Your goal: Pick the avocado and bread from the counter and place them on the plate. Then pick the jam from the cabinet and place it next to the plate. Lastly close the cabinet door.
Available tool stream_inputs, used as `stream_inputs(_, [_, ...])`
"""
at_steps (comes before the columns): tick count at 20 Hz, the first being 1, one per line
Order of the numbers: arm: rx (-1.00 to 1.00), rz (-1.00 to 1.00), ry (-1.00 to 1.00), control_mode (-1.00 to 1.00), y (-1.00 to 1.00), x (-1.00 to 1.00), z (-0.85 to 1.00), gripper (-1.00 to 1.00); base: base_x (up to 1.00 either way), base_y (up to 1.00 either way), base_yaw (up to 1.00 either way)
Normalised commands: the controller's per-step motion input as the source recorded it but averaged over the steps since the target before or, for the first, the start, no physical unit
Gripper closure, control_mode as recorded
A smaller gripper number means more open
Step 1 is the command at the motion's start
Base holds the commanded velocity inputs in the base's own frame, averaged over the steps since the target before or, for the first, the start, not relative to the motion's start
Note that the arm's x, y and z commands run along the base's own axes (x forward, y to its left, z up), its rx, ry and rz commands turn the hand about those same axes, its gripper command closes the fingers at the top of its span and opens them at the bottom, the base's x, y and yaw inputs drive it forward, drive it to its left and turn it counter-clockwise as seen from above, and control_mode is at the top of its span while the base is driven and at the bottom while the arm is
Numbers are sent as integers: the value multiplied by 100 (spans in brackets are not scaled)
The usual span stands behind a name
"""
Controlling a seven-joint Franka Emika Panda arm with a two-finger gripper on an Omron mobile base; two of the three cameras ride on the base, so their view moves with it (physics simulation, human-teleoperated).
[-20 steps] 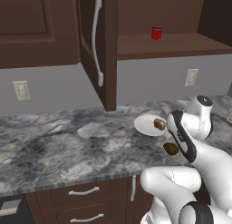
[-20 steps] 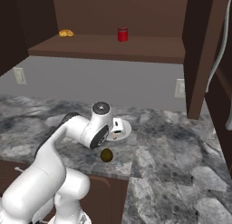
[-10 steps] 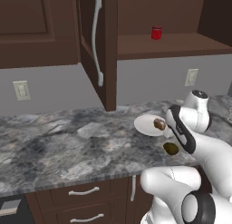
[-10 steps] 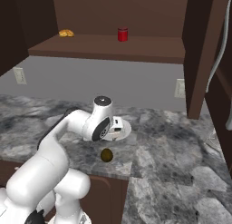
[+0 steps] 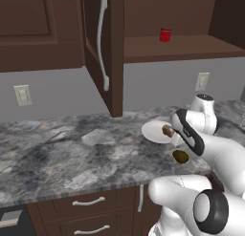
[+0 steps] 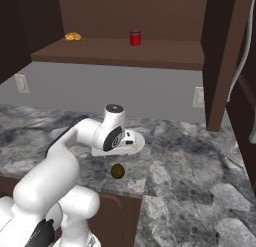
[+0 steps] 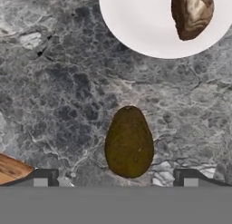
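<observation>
A: Hand view first. We see the avocado [image 7: 129,142] lying on the grey marble counter [image 7: 59,91], right of centre between the two finger tips at the bottom edge. The gripper [image 7: 115,178] stands spread wide, one tip at 7 o'clock of the fruit, the other at 5 o'clock. Nothing is held.

B: Agreed. The white plate [image 7: 136,23] sits at 12 to 1 o'clock of the avocado, apart from it, and the bread [image 7: 192,12] lies on it toward its right side.

A: Left base view: plate [image 5: 154,133] on the counter [image 5: 72,154], bread [image 5: 168,131] on its right part, and the avocado [image 5: 180,156] at roughly 5 o'clock of the plate, near the counter's front edge. The arm's white links cover part of that area.

B: Right base view: avocado [image 6: 117,171] at 6 o'clock of the plate [image 6: 137,141], close to the front edge. We can't make out the bread there, the arm blocks it.

A: The red jam [image 6: 135,38] jar stands upright on the cabinet shelf [image 6: 150,53]. A yellow item [image 6: 73,36] lies at the shelf's far left, too small to name.

B: The cabinet door [image 5: 103,48] stands swung open, with its white handle [image 5: 102,39] facing us.
</observation>
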Motion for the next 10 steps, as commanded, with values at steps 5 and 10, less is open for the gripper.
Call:
stream_inputs(5, [-1,0,5,-100,0,0,-30,-100,0,0,0])
stream_inputs(10, [-4,0,3,-100,4,0,-24,-100,0,0,0])
